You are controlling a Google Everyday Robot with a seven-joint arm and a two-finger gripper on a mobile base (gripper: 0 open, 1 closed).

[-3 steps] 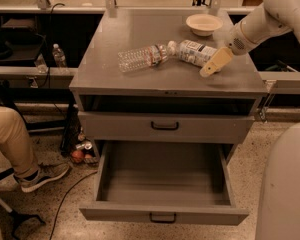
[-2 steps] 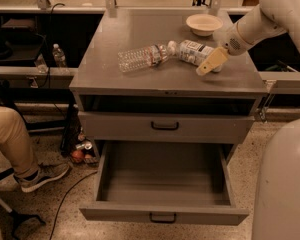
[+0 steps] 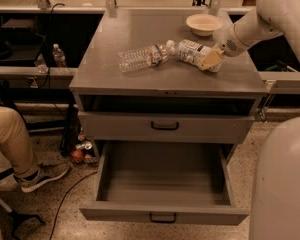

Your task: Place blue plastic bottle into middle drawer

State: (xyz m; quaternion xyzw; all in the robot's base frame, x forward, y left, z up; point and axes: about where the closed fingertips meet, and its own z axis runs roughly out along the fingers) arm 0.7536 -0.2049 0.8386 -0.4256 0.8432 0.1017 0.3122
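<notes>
The blue plastic bottle (image 3: 191,51), stout with a white cap and a big white label, lies on its side on the grey cabinet top (image 3: 140,76). My gripper (image 3: 210,60) is at the bottle's right end, its pale fingers (image 3: 208,60) against the bottle's base. The middle drawer (image 3: 162,215) is pulled open, with nothing in its tray.
A clear ribbed water bottle (image 3: 140,58) lies just left of the blue bottle. A cream bowl (image 3: 204,24) stands behind it. The drawer above (image 3: 165,126) is shut. A seated person's leg and shoe (image 3: 25,154) are at the left. The robot's white body (image 3: 282,184) fills the lower right.
My gripper has moved left and closed in on the blue bottle's right end. The bottles have not shifted.
</notes>
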